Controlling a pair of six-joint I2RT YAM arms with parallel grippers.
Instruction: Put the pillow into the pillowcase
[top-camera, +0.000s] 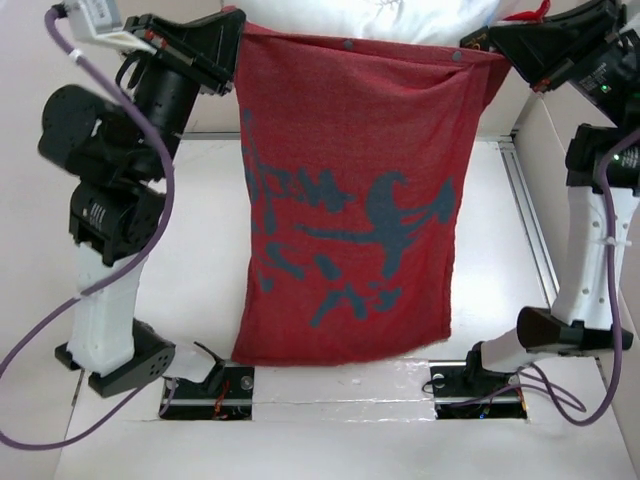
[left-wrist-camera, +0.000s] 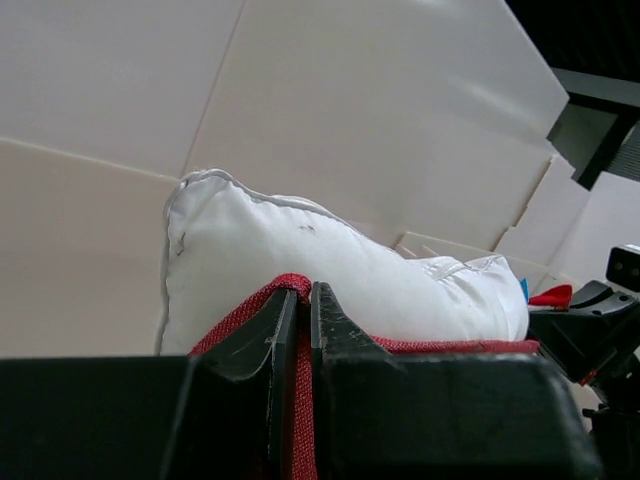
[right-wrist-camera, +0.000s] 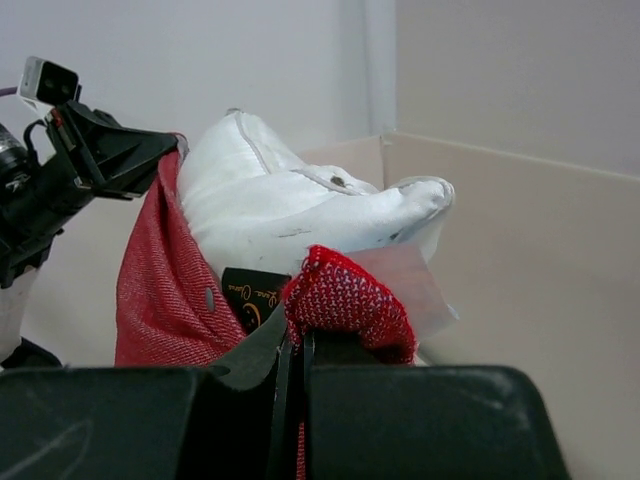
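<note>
The red pillowcase (top-camera: 345, 210) hangs upright above the table, duller side with dark print toward the top camera, its snap-studded mouth edge stretched between both grippers. My left gripper (top-camera: 236, 40) is shut on the upper left corner; in the left wrist view its jaws (left-wrist-camera: 300, 305) pinch red fabric (left-wrist-camera: 298, 400). My right gripper (top-camera: 502, 55) is shut on the upper right corner, with a bunch of red cloth (right-wrist-camera: 345, 300) over its jaws (right-wrist-camera: 302, 345). The white pillow (top-camera: 370, 15) (left-wrist-camera: 300, 255) (right-wrist-camera: 290, 205) bulges out of the case's open top; its lower part is hidden inside.
The white table (top-camera: 200, 260) has raised white walls at the back (left-wrist-camera: 350, 100) and right (right-wrist-camera: 520, 260). The arm bases (top-camera: 210, 390) (top-camera: 475, 385) sit at the near edge, with purple cables (top-camera: 130, 300) trailing. A black label (right-wrist-camera: 250, 292) shows inside the case.
</note>
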